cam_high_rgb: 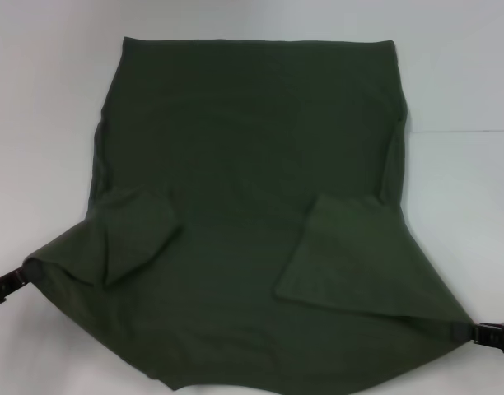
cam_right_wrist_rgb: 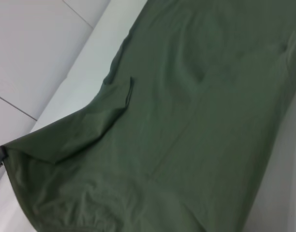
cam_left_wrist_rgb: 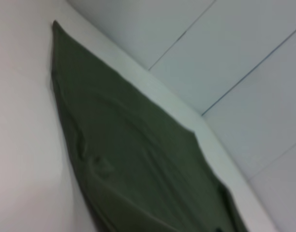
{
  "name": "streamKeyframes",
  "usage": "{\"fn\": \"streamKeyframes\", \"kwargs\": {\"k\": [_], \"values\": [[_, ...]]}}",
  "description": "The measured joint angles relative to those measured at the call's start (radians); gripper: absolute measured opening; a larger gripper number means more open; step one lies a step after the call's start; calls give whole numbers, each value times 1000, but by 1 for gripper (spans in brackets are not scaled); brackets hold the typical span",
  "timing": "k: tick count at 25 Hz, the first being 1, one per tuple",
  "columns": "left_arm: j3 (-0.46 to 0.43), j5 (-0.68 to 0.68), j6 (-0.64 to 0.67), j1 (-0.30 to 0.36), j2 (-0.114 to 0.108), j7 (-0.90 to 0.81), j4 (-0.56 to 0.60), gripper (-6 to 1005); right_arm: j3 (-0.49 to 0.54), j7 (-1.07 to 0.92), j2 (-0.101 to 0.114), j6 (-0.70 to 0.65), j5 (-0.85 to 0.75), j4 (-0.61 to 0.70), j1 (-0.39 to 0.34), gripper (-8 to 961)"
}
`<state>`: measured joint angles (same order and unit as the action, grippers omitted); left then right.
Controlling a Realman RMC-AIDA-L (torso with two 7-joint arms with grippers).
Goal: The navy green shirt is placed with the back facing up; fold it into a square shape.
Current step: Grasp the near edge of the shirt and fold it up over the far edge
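While wrist views miss them, both grippers pinch the navy green shirt (cam_high_rgb: 252, 214).

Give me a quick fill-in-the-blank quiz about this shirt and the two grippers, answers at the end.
1. The navy green shirt lies on a ____ table.
2. The left gripper holds the shirt's near-left ____.
3. The right gripper grips the corner on the near-____ side.
4. Both short sleeves are folded ____ onto the shirt's body.

Missing words: white; corner; right; inward
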<state>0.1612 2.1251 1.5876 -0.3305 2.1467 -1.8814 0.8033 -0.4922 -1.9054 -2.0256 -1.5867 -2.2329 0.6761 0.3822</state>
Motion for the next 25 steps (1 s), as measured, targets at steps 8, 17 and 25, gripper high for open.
{"fn": "streamKeyframes", "kwargs": {"k": [8, 17, 25], "values": [[-64, -1, 123, 26, -5, -11, -55, 26, 26, 24, 51, -35, -5, 2, -32, 49], [-56, 9, 192, 81, 18, -16, -92, 26, 38, 62, 102, -104, -8, 12, -83, 50], [-39, 36, 218, 106, 24, 8, -118, 26, 59, 93, 116, -159, -12, 24, -135, 50]]}}
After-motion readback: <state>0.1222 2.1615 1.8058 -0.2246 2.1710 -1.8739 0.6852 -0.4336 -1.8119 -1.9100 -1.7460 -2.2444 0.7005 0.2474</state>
